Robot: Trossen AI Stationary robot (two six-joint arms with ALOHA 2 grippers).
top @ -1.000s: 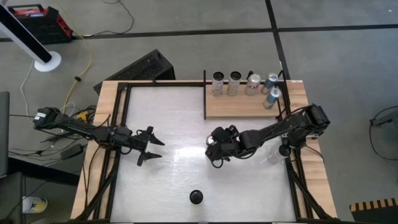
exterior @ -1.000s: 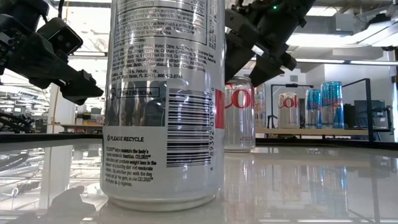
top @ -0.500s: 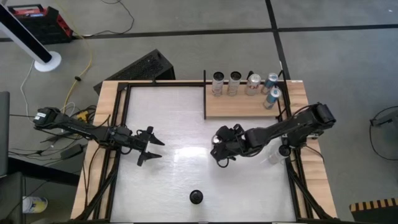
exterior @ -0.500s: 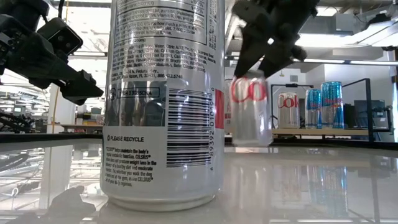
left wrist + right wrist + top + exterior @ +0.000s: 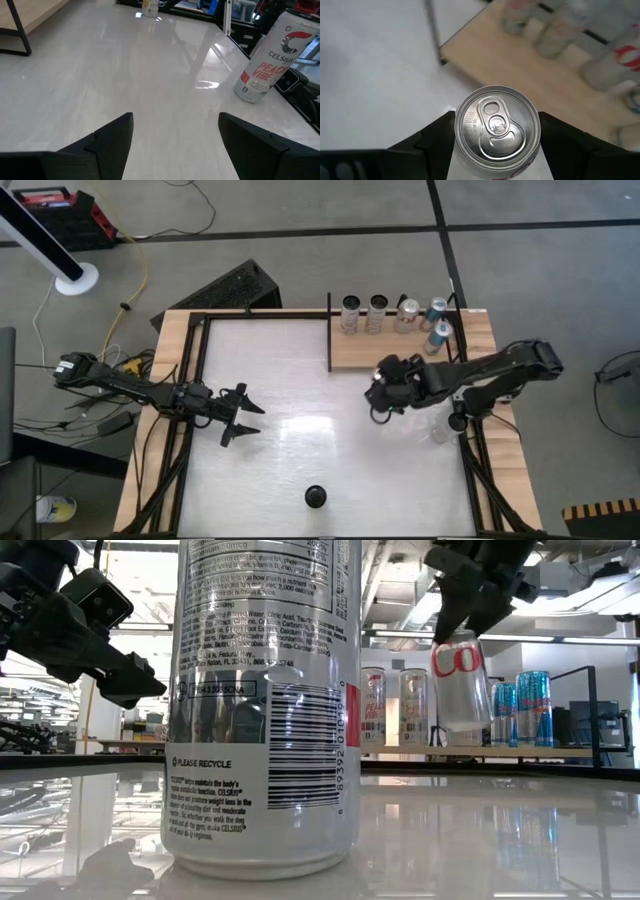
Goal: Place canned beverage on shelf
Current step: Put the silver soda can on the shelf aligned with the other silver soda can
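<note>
My right gripper [image 5: 383, 393] is clamped on the can [image 5: 460, 680], holding it lifted and slightly tilted, arm stretched in from the right. My left gripper [image 5: 243, 418] hangs spread apart over the table's left side.

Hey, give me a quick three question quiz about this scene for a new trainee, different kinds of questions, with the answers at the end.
1. True or false: the right end effector holds a silver can clear of the tabletop.
2. How many cans already stand on the shelf? A) three B) five C) seven
3. Fill in: the left end effector hovers ____ and empty, and a Celsius can stands ahead of it.

Key: 1 true. 2 B. 3 open.
</note>
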